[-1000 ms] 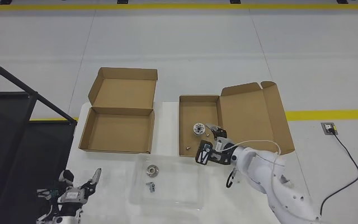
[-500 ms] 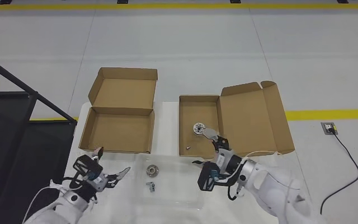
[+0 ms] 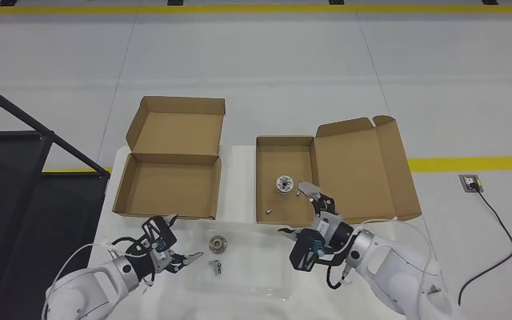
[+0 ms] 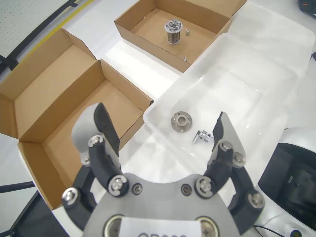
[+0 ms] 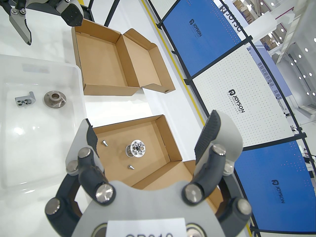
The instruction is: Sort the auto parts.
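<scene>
Since the earlier frames the left gripper [image 3: 182, 238] has advanced to the end of the clear bin [image 3: 240, 293], and the right gripper [image 3: 298, 212] has drawn back from the right carton [image 3: 286, 144]. Left gripper: fingers spread wide, nothing held; the flanged disc [image 4: 181, 122] and small bracket [image 4: 203, 136] lie in the bin just ahead of its fingertips. Right gripper: fingers spread wide, nothing held; a metal hub [image 5: 135, 149] and two screws [image 5: 105, 143] lie in the carton just ahead of it.
</scene>
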Robot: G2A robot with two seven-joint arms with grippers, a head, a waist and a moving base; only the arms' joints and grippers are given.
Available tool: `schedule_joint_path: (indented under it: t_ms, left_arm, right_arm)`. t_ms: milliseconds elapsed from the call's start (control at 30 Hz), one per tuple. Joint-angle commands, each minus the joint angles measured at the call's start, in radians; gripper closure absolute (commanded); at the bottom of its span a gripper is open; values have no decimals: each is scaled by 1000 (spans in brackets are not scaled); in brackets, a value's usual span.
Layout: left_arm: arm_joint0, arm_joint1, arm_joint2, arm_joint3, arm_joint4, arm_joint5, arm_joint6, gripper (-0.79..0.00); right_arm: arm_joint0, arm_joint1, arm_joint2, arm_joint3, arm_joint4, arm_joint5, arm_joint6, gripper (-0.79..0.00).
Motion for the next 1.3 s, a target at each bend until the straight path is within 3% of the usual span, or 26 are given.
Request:
schedule_joint_path:
  t_ms: [0,133,267,367,633,800,1000,1267]
  left_arm:
    - [0,0,0,0,0,0,0,-785]
    - [-5,2,20,-16,36,-12,-8,-785]
    - [-63,11,69,-5,73,-89,-70,-785]
    - [-133,20,98,11,63,-162,-172,-785]
    - [-303,75,289,5,-116,-162,-514,-785]
    - [-413,142,426,55,-76,-162,-514,-785]
    - [-560,219,587,142,-162,-158,-519,-785]
    - [-560,219,587,142,-162,-158,-519,-785]
  right_arm:
    - [0,0,0,0,0,0,0,-785]
    - [0,0,0,0,0,0,0,-785]
    - [0,0,0,0,0,0,0,-785]
    - [0,0,0,0,0,0,0,-785]
    - [0,0,0,0,0,0,0,-785]
    - [0,0,0,0,0,0,0,-785]
    - [0,0,0,0,0,0,0,-785]
    - [0,0,0,0,0,0,0,-785]
